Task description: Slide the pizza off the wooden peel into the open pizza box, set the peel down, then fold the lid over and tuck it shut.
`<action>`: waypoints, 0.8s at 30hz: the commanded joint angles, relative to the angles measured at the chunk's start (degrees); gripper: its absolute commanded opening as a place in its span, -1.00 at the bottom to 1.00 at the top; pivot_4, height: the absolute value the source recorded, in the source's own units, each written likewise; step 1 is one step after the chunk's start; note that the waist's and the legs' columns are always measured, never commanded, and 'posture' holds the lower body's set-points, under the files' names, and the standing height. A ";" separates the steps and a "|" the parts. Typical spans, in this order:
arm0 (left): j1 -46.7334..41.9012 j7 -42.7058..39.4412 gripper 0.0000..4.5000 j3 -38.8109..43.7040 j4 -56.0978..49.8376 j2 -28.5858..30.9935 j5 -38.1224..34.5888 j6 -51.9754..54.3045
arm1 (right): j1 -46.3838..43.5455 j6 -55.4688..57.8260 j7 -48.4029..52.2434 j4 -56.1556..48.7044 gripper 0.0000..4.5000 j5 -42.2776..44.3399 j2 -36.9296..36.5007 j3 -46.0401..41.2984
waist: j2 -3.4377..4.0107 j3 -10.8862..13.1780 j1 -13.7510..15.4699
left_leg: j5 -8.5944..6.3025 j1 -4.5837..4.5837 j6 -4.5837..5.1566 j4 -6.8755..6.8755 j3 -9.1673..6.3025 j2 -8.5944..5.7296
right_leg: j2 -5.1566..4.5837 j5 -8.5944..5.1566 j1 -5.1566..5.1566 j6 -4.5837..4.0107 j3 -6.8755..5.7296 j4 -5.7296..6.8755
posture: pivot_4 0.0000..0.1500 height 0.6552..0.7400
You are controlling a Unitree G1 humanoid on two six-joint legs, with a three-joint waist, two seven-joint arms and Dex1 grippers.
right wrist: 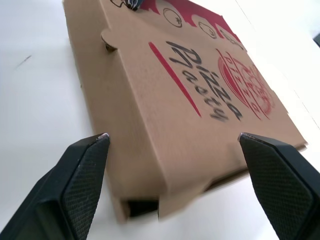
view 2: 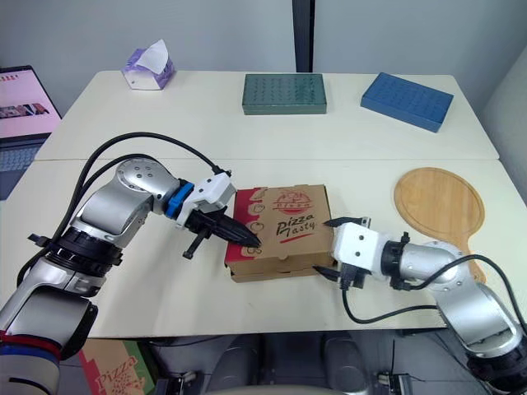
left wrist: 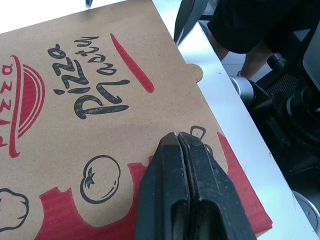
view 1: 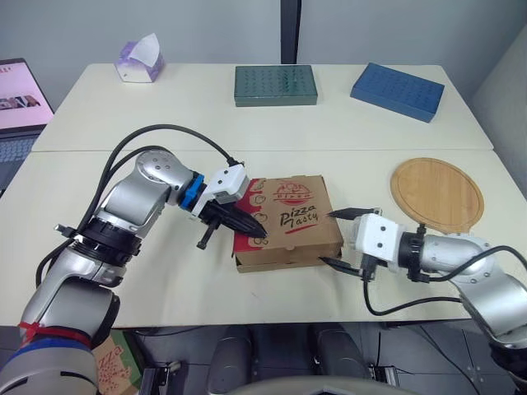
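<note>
eye cams / pizza box [view 1: 288, 216]: lid's folded down, box sits mid-table [view 1: 165, 280] btwn both arms. Can't see the pizza, presumably inside.
eye cams / peel [view 1: 436, 193]: bare, lying flat on the table to the robot's right, well apart from the box, so that step looks done imo.
eye cams / left gripper [view 1: 254, 225]: tips down on the lid's near-left corner, prob pinning it flat so the flap can go in.
eye cams / right gripper [view 1: 331, 237]: low over the table, just beside the box's right side, pointing at it.
L wrist / fingers [left wrist: 165, 190]: clamped tight together, nothing btwn them, tip pressing the red print near the tomato drawing [left wrist: 100, 172].
R wrist / fingers [right wrist: 85, 175]: spread wide, empty, box side framed btwn them. Can't tell if they touch it.
R wrist / gap [right wrist: 140, 206]: dark slit under the lid at one corner, so the tuck prob isn't finished.
</note>
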 commanded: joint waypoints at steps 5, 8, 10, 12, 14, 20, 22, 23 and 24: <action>0.55 -0.53 -1.00 0.46 -0.07 -0.16 1.98 -0.12 | 1.13 9.78 3.43 1.13 0.96 15.64 -2.73 -16.05 | 0.00 0.00 0.01 | 0.00 0.00 0.01 0.09 0.00 0.00 | 0.00 0.01 0.04 -0.01 0.01 0.01 | 1.00 0.72; 0.58 -0.53 -1.00 0.71 -0.08 -0.34 2.21 0.03 | 1.19 6.55 2.38 6.27 0.88 10.70 -4.07 -14.31 | 0.00 0.00 0.03 | 0.00 0.01 0.01 0.13 0.00 0.00 | 0.00 0.00 0.07 -0.01 0.01 0.02 | 1.00 0.72; 0.60 -0.53 -1.00 0.86 -0.12 -0.43 2.28 0.17 | 0.63 3.64 2.37 8.70 0.67 7.50 -4.52 -10.86 | 0.00 0.00 0.01 | 0.00 0.01 0.00 0.13 0.02 -0.01 | 0.00 0.00 0.06 0.00 0.01 0.02 | 1.00 0.72; 0.55 -0.53 -1.00 0.95 -0.09 -0.52 2.32 0.26 | -0.11 1.44 2.75 10.31 0.36 5.37 -4.19 -7.37 | 0.00 0.00 -0.07 | 0.00 0.02 0.01 0.12 0.02 0.00 | 0.00 -0.01 0.04 0.01 0.02 0.02 | 1.00 0.72; 0.51 -0.53 -1.00 0.99 -0.05 -0.61 2.39 0.29 | -0.72 -0.98 3.27 11.82 0.03 3.34 -3.62 -4.10 | 0.01 0.00 -0.04 | 0.00 0.01 0.01 0.12 0.02 0.00 | 0.00 -0.01 0.03 0.01 0.02 0.02 | 1.00 0.72; 0.32 -0.53 -1.00 1.20 0.20 -0.80 2.56 0.39 | -2.81 -0.93 5.04 12.04 -0.93 5.26 -0.59 0.28 | 0.00 0.00 0.04 | 0.00 -0.01 0.00 0.14 0.02 -0.01 | 0.00 -0.02 0.03 0.03 0.02 0.02 | 1.00 0.72; 0.30 -0.53 -1.00 1.30 0.38 -0.83 2.63 0.32 | -3.02 0.71 5.32 11.13 -0.99 7.14 0.32 0.46 | 0.00 0.00 0.06 | 0.00 -0.01 0.00 0.14 0.01 -0.01 | 0.00 -0.02 0.04 0.03 0.01 0.01 | 1.00 0.72; 0.30 -0.53 -1.00 1.37 0.44 -0.87 2.66 0.33 | -3.12 1.79 5.22 10.57 -0.99 8.45 1.05 0.35 | 0.00 0.00 0.06 | 0.00 -0.01 0.00 0.14 0.00 -0.01 | 0.00 -0.02 0.04 0.03 0.01 0.02 | 1.00 0.72; 0.31 -0.53 -1.00 1.44 0.50 -0.93 2.72 0.34 | -3.25 2.64 4.87 10.18 -0.99 9.57 1.92 0.22 | 0.00 0.00 0.04 | 0.00 -0.02 0.00 0.14 0.00 -0.01 | 0.00 -0.02 0.04 0.03 0.01 0.01 | 1.00 0.72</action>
